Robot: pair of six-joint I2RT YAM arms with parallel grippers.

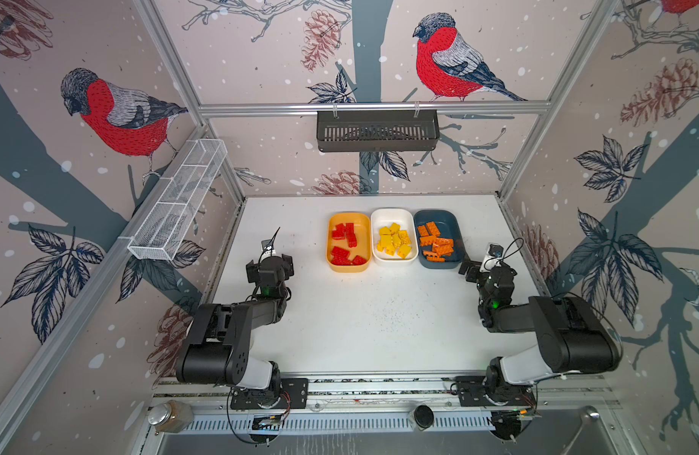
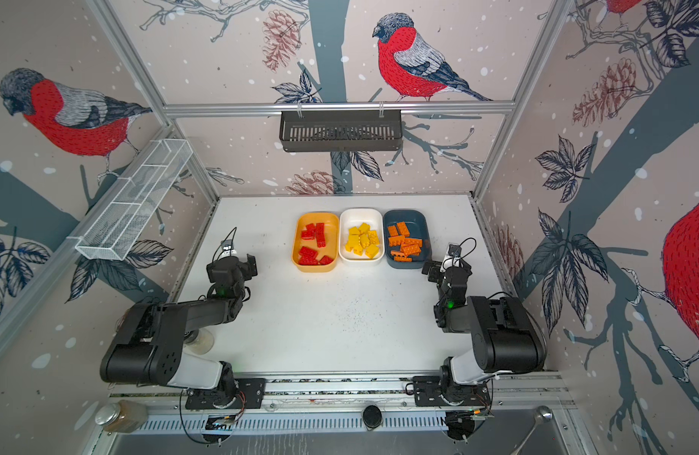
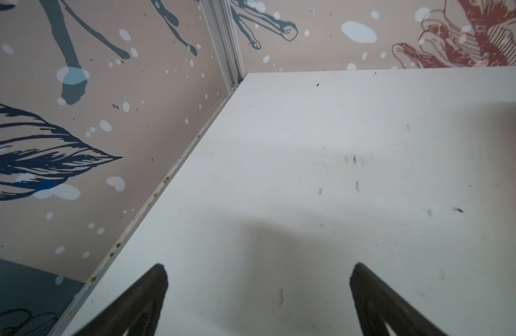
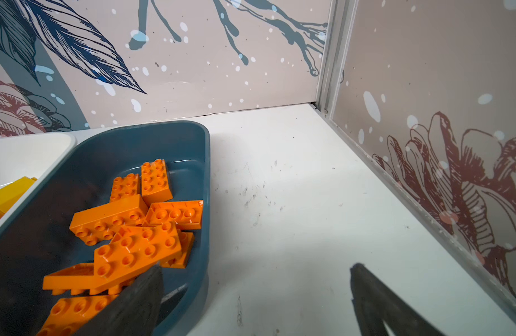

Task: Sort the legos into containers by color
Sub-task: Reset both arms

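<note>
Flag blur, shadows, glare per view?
Both top views: even light, red bricks sharp. Left wrist: left gripper defocused, its soft shadow on the table. Right wrist: orange bricks crisp with glossy highlights; right gripper blurred.

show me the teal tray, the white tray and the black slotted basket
teal tray [image 4: 140, 142]: right wrist view, on its bare inner far wall
white tray [image 1: 392, 216]: in a top view, on the bare floor at its far end
black slotted basket [image 1: 377, 132]: in a top view, on its slotted front wall
</note>
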